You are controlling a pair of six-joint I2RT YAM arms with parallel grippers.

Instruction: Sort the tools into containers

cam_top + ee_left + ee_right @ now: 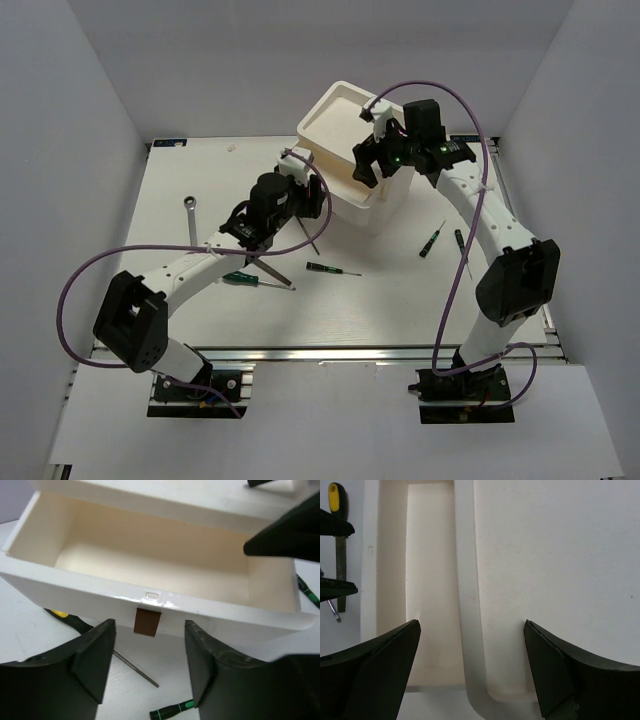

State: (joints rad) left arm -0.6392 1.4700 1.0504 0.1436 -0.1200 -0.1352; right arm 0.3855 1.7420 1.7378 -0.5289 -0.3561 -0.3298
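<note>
Facing the front of the white box [322,118] with the left gripper [149,626], jaws spread wide, the red-brown tab [147,622] showing between them with no contact visible. Slid out toward that gripper from under the box's rim, the top drawer [150,565], pale cream inside. Hanging above the box's tray top [560,555] with the right gripper [472,625], jaws also wide apart, gripping nothing. Resting on the table [400,310], outside the box, most of the visible tools:
- grey wrench [191,220] well to the left of the box
- yellow-handled file [336,495] just in front of the box, beneath the left gripper, its shaft partly hidden
- 2 green-handled screwdrivers [333,270] further out in front of the box
- 2 more thin tools [432,240] to the right of the box, probably screwdrivers as well, though too small to tell for sure
</note>
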